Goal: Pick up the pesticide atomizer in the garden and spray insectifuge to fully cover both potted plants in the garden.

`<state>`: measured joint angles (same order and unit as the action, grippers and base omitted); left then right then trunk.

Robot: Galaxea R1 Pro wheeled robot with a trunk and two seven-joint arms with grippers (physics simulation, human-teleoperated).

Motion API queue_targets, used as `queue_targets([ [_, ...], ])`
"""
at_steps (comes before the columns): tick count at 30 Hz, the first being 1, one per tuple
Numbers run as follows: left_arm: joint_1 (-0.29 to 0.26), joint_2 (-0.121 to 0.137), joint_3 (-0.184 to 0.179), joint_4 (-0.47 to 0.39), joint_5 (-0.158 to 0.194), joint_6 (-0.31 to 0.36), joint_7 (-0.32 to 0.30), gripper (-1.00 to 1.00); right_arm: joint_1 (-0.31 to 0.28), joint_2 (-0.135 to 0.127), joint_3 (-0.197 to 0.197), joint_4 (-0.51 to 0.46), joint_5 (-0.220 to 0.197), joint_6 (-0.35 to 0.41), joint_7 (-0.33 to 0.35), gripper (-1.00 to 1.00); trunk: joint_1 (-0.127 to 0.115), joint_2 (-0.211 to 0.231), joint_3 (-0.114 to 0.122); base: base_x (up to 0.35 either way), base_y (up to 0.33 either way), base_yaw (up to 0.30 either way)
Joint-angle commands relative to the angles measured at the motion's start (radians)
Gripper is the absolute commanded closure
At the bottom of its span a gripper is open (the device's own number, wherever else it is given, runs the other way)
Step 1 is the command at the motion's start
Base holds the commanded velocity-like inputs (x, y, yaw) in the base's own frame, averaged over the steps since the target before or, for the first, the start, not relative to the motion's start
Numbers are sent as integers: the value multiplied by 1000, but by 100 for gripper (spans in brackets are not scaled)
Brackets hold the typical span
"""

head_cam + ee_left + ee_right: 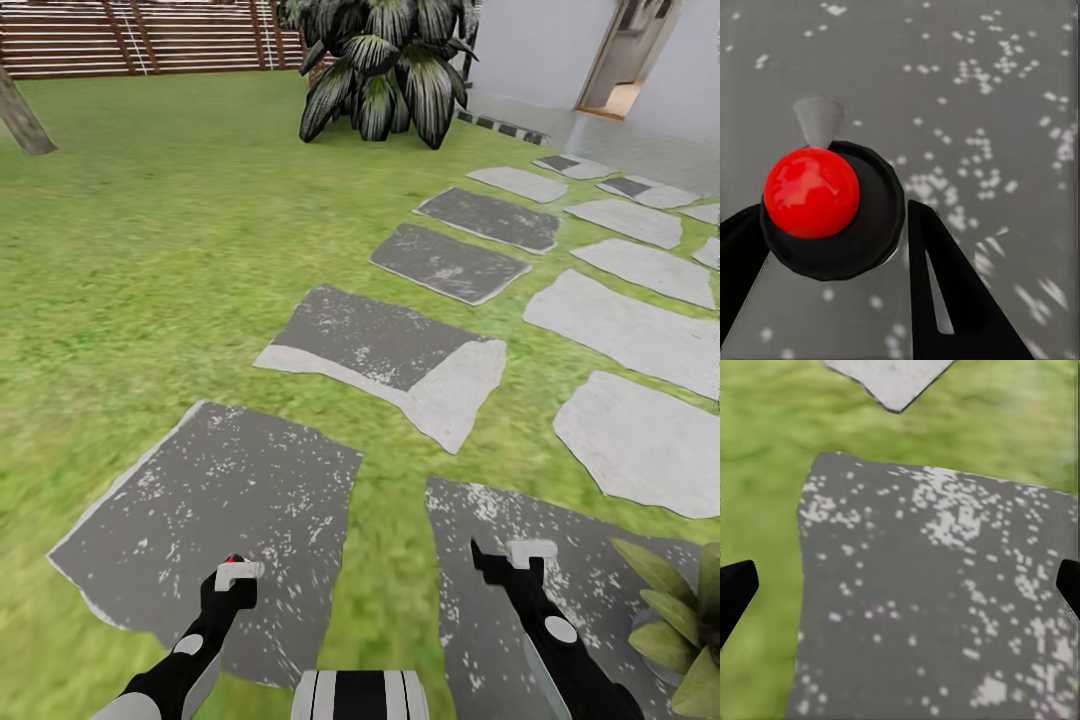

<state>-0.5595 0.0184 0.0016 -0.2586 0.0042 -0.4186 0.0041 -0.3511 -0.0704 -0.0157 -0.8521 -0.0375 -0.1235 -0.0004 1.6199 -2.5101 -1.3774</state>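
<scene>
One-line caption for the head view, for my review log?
Both grippers, left and right, low over dark paving stones on lawn; potted plant beside the right arm.

glossy black arms, white joint discs

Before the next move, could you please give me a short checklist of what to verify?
1. Atomizer in hand: cannot tell; left gripper grips a red-topped dark object with a grey cone.
2. Right gripper free: ok, open above a paving stone.
3. One potted plant located: ok, just beside the right arm.
4. Second plant located: cannot tell where.
5. Left gripper aimed at the plant: not ok, it points down at paving.
</scene>
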Motion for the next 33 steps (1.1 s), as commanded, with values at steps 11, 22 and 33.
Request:
queue_targets([
  [11, 0, 0, 0, 1, 0, -3, 0, 100, 0, 0, 1, 0, -4, -3, 1, -100, -5, 2, 42, 0, 0, 0],
  [22, 0, 0, 0, 1, 0, -2, -1, 100, 0, 0, 2, -1, -4, -4, -1, -100, -10, 5, 85, 0, 0, 0],
  [33, 0, 0, 0, 1, 0, -2, -1, 100, 0, 0, 2, 0, -4, -5, -1, -100, -15, 8, 127, 0, 0, 0],
])
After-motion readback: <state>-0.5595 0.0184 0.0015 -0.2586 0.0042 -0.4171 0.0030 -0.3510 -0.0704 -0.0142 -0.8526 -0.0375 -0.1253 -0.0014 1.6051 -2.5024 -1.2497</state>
